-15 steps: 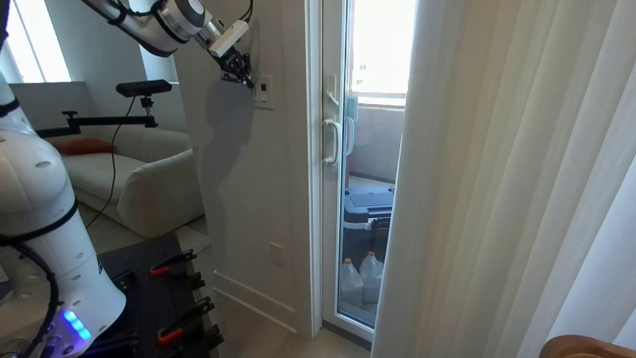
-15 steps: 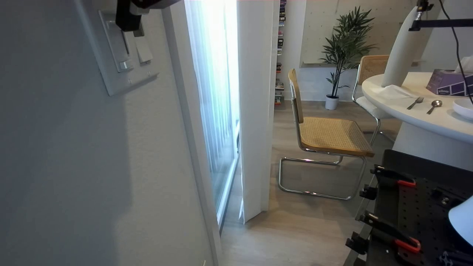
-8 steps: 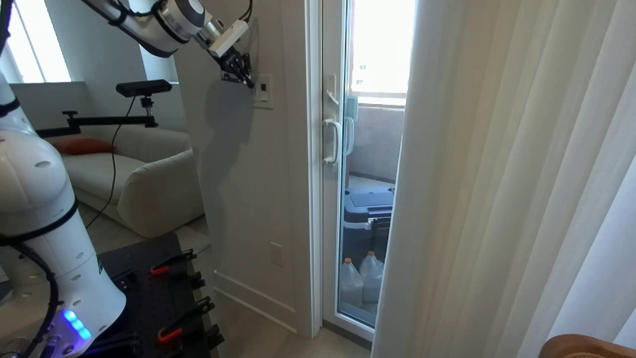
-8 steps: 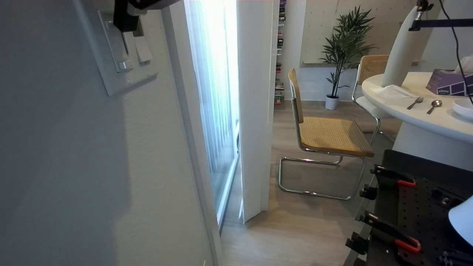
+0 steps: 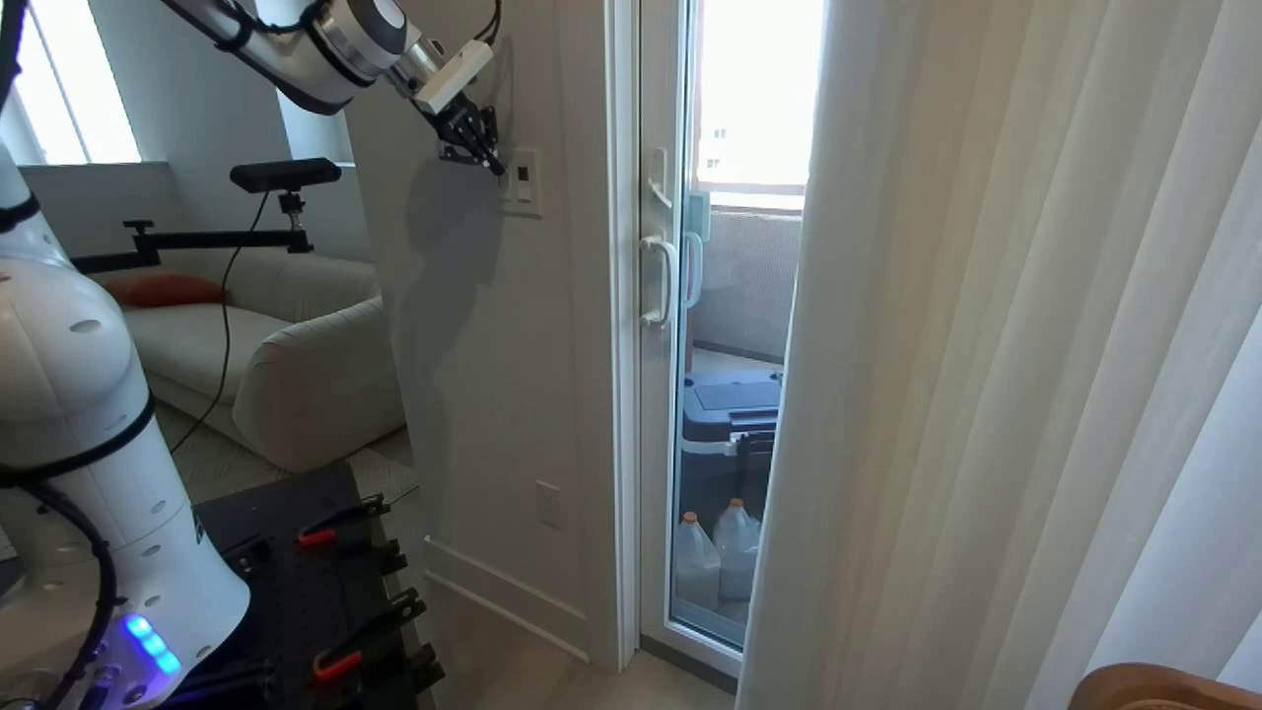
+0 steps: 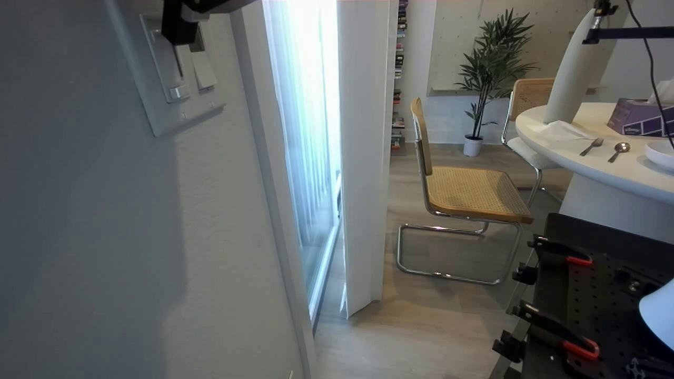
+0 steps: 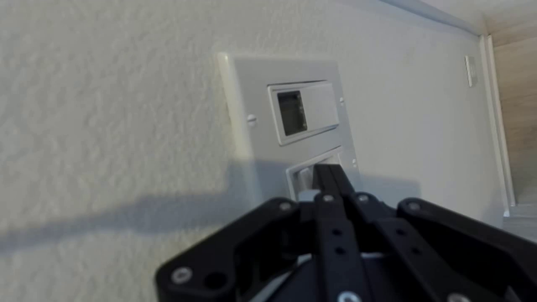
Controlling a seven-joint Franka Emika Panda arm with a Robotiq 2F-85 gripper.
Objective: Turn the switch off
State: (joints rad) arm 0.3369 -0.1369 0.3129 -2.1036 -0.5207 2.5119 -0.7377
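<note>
The switch is a white wall plate, in both exterior views [image 5: 532, 204] [image 6: 158, 116] and the wrist view [image 7: 310, 147]. It bears two inserts side by side. One has a dark window [image 7: 292, 112] and a white paddle [image 7: 319, 107]. The other is a recessed insert [image 7: 293, 180] with a small pale block [image 6: 179, 93] at its lower end. My black gripper [image 7: 329, 167] is shut, with nothing seen between its fingertips. The tips stand over the recessed insert and hide part of it; contact cannot be told. The gripper also shows in both exterior views [image 5: 499, 170] [image 6: 178, 37].
A white door frame [image 5: 623, 345] and a glass door with a long white handle [image 5: 670, 281] stand beside the switch. A white socket plate [image 5: 549, 504] is low on the wall. A curtain [image 5: 986, 345] hangs past the door. A black cart [image 6: 595, 295] stands by the arm's base.
Since one second ago the fingertips have shifted very slightly to the left in an exterior view. Over the last half second nothing visibly moves.
</note>
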